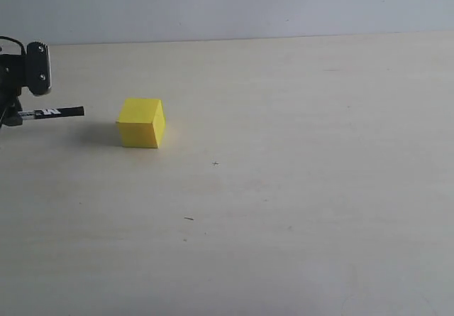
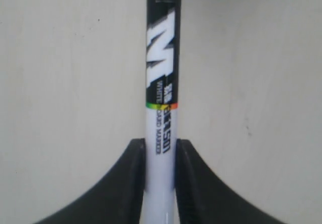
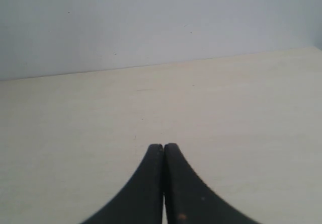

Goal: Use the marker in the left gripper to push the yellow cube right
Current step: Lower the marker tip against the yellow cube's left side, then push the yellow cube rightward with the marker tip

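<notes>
1. The yellow cube point(image 1: 140, 122) sits on the bench point(image 1: 298, 188) in the left-centre of the exterior view, a little above mid-height. Its lit top face and two side faces show.
2. The marker point(image 1: 53, 112) is at the far left of that view and lies roughly level. Its black end points toward the cube's left face and stops near it with a clear gap, so the two do not touch.
3. A faint shadow lies on the bench below the marker and to the cube's left.
4. The left arm point(image 1: 14, 82) enters at the left edge of the exterior view, upper left. Only its bulky black wrist and a cable are in frame.
5. The left fingers point(image 2: 126, 183) are closed narrowly on the marker point(image 2: 162, 108), one pressed to each side of the white barrel. The black printed part runs out beyond them over bare bench.
6. The right fingers point(image 3: 146, 183) are pressed together, tip to tip, with nothing between them. They are well above the bench and face a pale wall point(image 3: 161, 22).
7. The right arm does not appear in the exterior view.
</notes>
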